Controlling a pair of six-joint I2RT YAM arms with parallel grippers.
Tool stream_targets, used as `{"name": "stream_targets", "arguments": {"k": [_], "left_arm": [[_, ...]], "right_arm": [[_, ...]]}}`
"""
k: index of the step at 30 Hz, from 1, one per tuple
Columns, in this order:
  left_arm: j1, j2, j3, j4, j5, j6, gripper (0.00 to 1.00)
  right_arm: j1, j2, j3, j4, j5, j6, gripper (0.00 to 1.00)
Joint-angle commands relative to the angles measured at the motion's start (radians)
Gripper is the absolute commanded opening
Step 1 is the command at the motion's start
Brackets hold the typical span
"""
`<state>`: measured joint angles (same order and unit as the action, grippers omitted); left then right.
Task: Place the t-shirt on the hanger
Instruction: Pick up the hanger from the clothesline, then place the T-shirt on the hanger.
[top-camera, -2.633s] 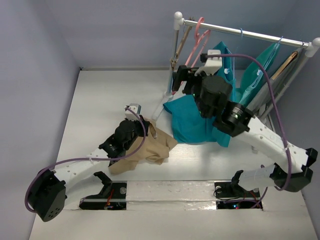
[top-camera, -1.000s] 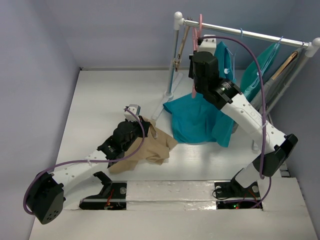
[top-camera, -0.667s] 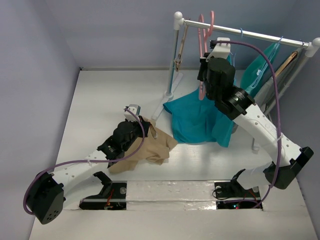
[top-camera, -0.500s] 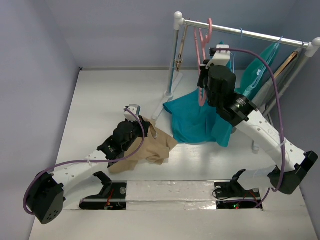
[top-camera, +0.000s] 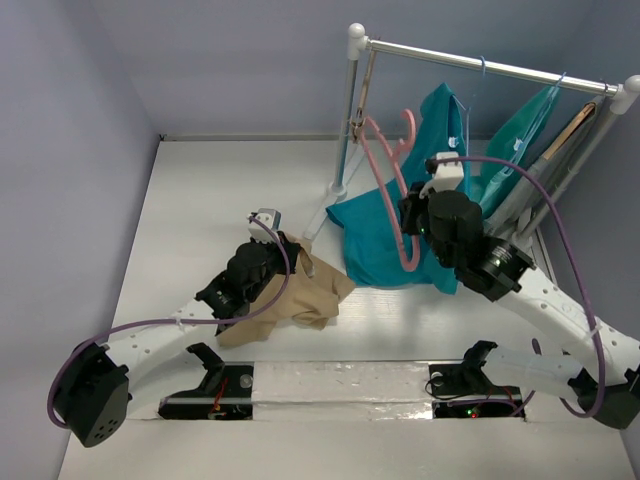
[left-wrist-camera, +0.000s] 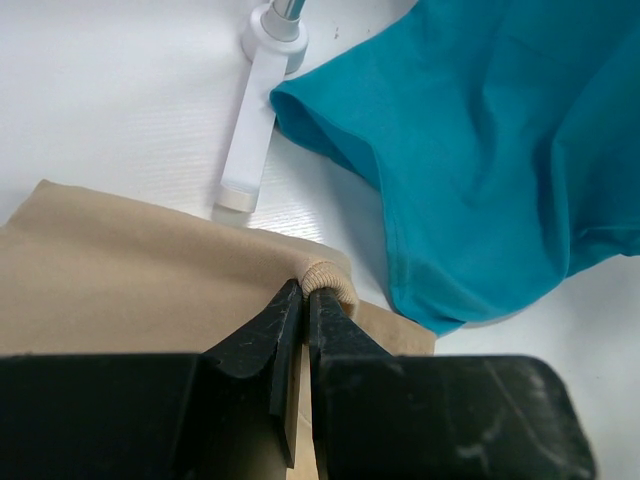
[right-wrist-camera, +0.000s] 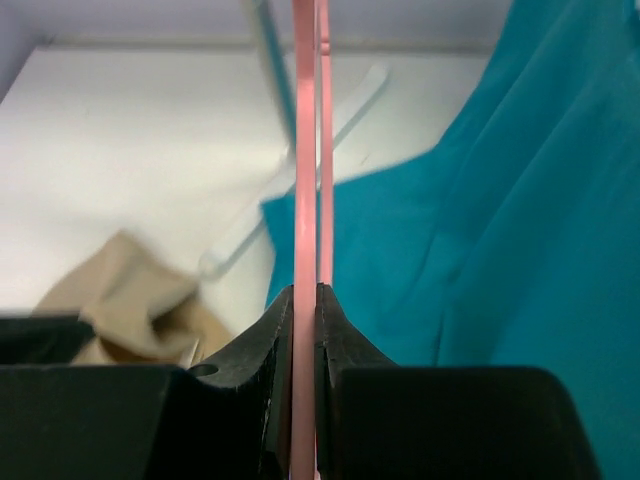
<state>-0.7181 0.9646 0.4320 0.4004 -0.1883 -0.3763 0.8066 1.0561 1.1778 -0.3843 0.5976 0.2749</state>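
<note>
The hanger (right-wrist-camera: 308, 150) has been lifted off the rail (top-camera: 480, 65) and carried nearer, clamped in the closed right gripper (right-wrist-camera: 305, 292). The t-shirt (top-camera: 300, 295) lies crumpled near left, pinched at its neck by the closed left gripper (left-wrist-camera: 303, 292). Fetching is judged done — next, the hanger must be fed into that neck.

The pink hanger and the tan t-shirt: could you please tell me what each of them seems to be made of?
The hanger looks like moulded plastic: uniform pink, smooth-surfaced, and holding a rigid curve. The t-shirt looks like soft knit fabric, perhaps cotton or a blend, though the fibre cannot be told. It is matte, crumpled in loose folds, and shows a ribbed collar edge in the left wrist view.
</note>
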Motion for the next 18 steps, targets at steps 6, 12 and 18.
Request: {"name": "stream_targets", "arguments": {"k": [6,12,18], "left_arm": [[0.017,0.061,0.059,0.026,-0.043,-0.032,0.00],[0.049,0.157,0.122,0.029,-0.053,-0.047,0.00],[0.091,0.223,0.178,0.037,-0.071,-0.041,0.00]], "right_arm": [[0.057,-0.230,-0.223,-0.062,-0.353,0.173,0.00],[0.066,-0.381,-0.311,-0.120,-0.507,0.211,0.00],[0.066,-0.452,-0.310,-0.172,-0.587,0.185,0.00]]}}
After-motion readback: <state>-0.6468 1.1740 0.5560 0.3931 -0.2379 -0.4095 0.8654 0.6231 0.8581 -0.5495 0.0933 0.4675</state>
